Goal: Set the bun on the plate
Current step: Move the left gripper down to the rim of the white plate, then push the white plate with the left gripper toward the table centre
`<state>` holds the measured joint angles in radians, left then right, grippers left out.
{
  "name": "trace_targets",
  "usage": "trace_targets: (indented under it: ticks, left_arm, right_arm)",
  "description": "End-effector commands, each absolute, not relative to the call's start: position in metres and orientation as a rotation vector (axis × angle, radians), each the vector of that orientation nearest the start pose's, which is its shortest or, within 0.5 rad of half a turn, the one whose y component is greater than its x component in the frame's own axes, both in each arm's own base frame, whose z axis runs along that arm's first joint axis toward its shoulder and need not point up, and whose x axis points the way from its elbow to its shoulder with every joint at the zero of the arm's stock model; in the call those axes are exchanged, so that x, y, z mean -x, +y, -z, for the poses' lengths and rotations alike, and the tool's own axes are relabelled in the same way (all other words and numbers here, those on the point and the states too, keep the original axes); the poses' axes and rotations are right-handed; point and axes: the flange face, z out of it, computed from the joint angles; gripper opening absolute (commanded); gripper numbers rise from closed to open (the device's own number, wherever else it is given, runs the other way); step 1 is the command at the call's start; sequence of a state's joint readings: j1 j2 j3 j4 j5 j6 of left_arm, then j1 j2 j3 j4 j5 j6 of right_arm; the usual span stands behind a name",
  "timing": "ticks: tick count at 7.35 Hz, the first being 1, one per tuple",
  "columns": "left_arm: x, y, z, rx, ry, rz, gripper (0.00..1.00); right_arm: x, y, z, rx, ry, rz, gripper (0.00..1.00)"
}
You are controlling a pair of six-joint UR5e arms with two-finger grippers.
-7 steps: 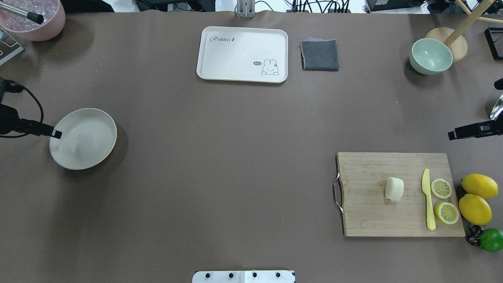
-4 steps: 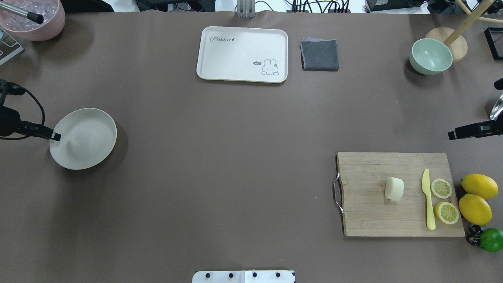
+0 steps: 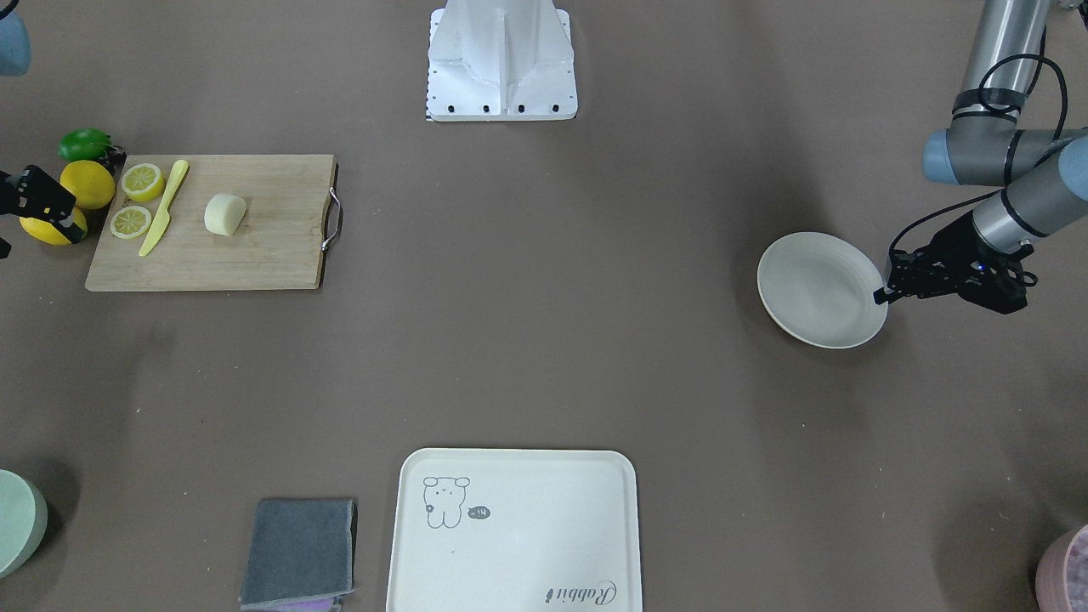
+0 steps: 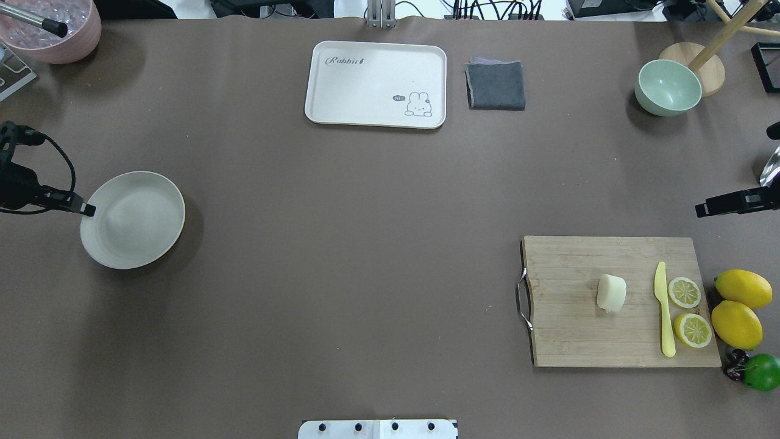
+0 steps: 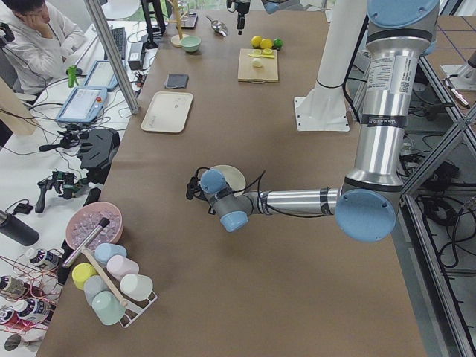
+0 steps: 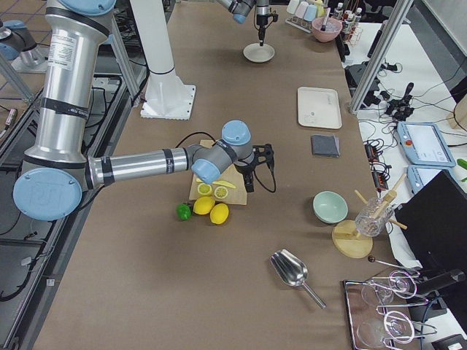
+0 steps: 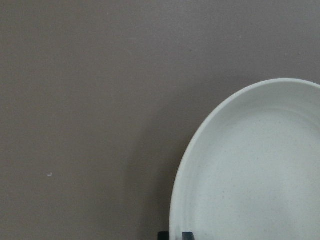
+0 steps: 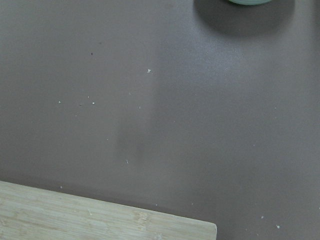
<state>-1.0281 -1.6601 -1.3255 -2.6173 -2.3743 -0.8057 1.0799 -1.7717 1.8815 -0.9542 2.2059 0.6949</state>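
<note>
On the cutting board (image 4: 579,329), at the robot's right side of the table (image 4: 365,244), lies the bun (image 4: 611,293). It is roughly mid-board, apart from the yellow knife (image 4: 663,317) and the lemon slices (image 4: 684,292) beyond it. Smooth, pale and rounded with one flatter end, it looks light and probably soft or a bit slick — a hard squeeze might dent it or squirt it out. The best hold, I think, is with the jaws straddling its shorter width, pads low on the two curved flanks, closing gently. The right claw (image 4: 701,209) hangs beyond the board's far edge, not over the bun; it stands fully open. Well apart, across the table, sits the plate (image 4: 133,219) with the left claw (image 4: 88,209) at its outer rim — its narrow jaws look pinched on that rim.
</note>
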Motion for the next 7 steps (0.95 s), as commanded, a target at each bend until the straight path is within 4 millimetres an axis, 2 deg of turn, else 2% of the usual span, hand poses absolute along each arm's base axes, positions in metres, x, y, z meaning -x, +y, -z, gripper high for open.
trace_targets:
  ticks: [1, 2, 3, 5, 6, 7]
  left_arm:
    - [-0.240, -0.517, -0.560, -0.186, 1.166, -0.040, 0.00]
    - [-0.249, -0.530, -0.522, -0.171, 1.210, 0.023, 0.00]
    - [-0.270, -0.539, -0.477, -0.137, 1.265, 0.079, 0.00]
    - [-0.366, -0.516, -0.409, -0.124, 1.308, 0.077, 0.00]
    - [-0.401, -0.508, -0.371, -0.096, 1.307, 0.076, 0.00]
    - [-0.422, -0.502, -0.339, -0.099, 1.277, 0.090, 0.00]
  right_arm:
    - [0.139, -0.417, -0.530, -0.241, -0.894, 0.042, 1.00]
    - [0.139, -0.417, -0.529, -0.243, -0.895, 0.043, 1.00]
    - [0.139, -0.417, -0.529, -0.244, -0.894, 0.042, 1.00]
    - [0.139, -0.418, -0.528, -0.245, -0.895, 0.043, 1.00]
    - [0.139, -0.418, -0.528, -0.245, -0.895, 0.043, 1.00]
    - [0.139, -0.418, -0.528, -0.244, -0.894, 0.042, 1.00]
